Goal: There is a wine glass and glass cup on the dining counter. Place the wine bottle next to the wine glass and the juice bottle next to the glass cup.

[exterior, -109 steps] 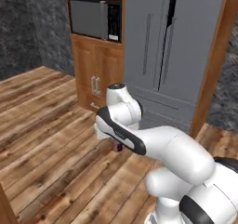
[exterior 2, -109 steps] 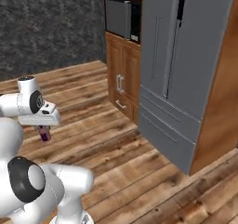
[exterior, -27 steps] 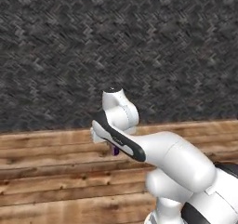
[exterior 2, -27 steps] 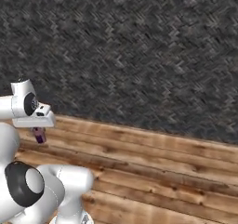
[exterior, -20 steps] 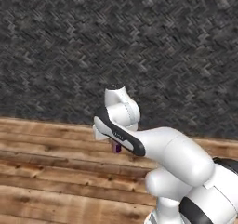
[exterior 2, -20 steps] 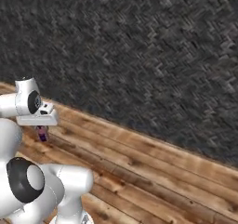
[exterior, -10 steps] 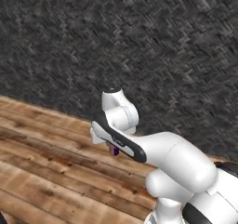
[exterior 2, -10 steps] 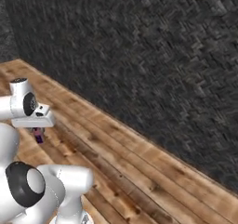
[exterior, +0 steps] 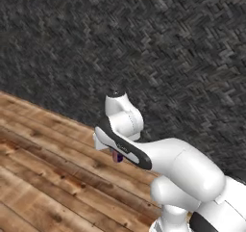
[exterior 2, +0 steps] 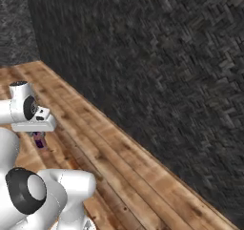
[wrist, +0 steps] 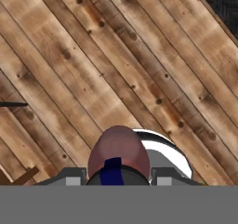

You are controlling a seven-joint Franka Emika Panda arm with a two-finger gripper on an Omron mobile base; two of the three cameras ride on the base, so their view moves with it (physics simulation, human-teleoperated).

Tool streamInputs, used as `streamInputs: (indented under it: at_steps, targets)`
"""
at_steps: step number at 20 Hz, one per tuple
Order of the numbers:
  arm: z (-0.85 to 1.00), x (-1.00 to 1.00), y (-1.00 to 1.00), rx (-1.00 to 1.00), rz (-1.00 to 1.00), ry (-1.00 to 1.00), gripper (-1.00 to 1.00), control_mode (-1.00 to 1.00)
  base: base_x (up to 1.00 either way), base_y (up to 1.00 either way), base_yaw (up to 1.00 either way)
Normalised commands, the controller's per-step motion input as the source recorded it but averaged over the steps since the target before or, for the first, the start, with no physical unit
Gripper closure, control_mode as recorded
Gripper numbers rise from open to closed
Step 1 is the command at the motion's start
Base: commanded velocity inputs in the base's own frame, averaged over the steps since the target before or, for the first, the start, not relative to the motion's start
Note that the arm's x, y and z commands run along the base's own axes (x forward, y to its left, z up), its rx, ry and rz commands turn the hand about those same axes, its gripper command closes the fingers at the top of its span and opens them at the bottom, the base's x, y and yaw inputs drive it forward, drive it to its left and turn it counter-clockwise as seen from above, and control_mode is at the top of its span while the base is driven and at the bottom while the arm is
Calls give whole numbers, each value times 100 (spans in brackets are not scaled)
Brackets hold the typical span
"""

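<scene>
I'm holding my end effector [wrist: 118, 181] closed down on the juice bottle [wrist: 119, 157], a small rounded red-pink bottle with a smooth matte top and a dark blue patch at its near edge; looking along the hand, it's sitting right between the two dark finger tips, above the floor. From the left base view the same bottle [exterior: 116, 156] is showing as a small purplish-red stub hanging under my wrist, and from the right base view it [exterior 2: 38, 140] is poking out below the flat white hand. I'm carrying it over a wooden plank floor [exterior: 43, 178]: warm brown boards, visible knots and grain, dark seams between planks running diagonally in the hand view. Ahead a dark wall [exterior 2: 157, 76] is standing, rough charcoal texture with a herringbone-like pattern, meeting the floor in a straight edge that's running diagonally across both base views. The floor between me and that wall is lying open, and it's running on open to the left in the left base view. The bottle's base isn't touching anything below.
</scene>
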Motion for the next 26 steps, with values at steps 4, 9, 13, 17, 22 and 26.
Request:
streamInputs:
  at_steps: [4, 9, 13, 17, 22, 26]
  targets:
    - [0, 0, 0, 0, 0, 0, 100, 100, 74, 0, 49]
    - [0, 0, 0, 0, 0, 0, 100, 100, 67, 0, 56]
    - [0, 0, 0, 0, 0, 0, 100, 100, 68, 0, 55]
    - [0, 0, 0, 0, 0, 0, 100, 100, 74, 0, 46]
    - [0, 0, 0, 0, 0, 0, 100, 100, 83, -9, 17]
    - [0, 0, 0, 0, 0, 0, 100, 100, 86, -20, 2]
